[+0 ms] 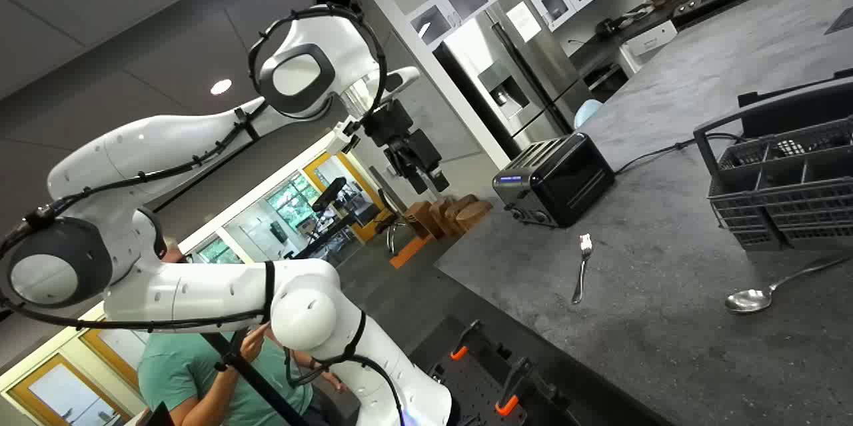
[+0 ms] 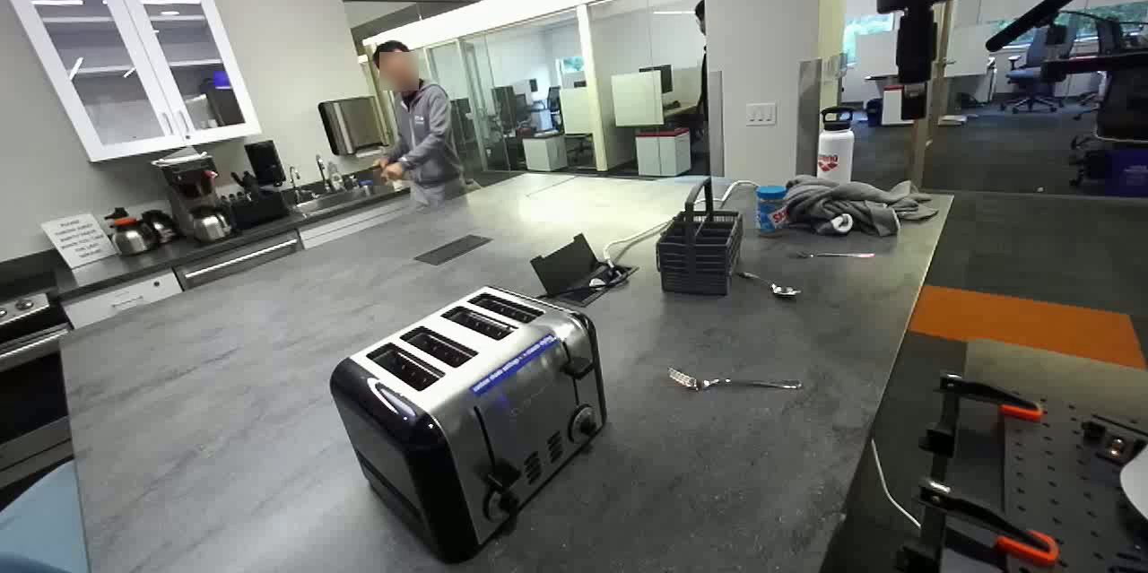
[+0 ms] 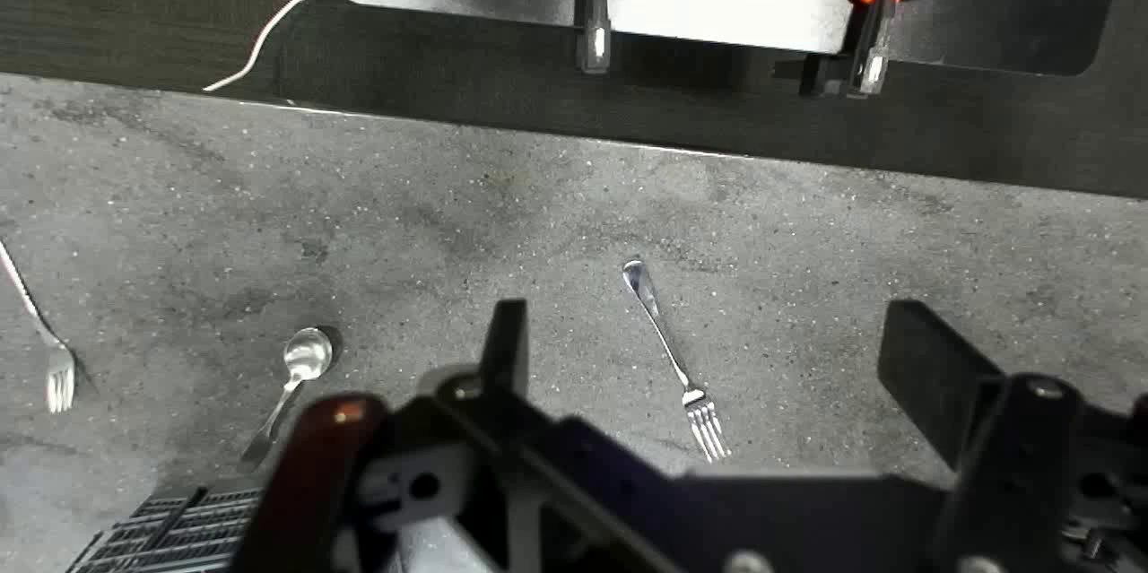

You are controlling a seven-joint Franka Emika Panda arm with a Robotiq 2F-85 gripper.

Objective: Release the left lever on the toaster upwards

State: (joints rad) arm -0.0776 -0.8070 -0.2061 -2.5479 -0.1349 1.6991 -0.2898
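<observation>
Your jaws stand spread wide, higher than the counter (image 2: 717, 483); in the wrist view a fork (image 3: 671, 350) shows between them. In both exterior views you see the toaster (image 2: 470, 421) upright on that counter, lower than the jaws and well apart.
</observation>
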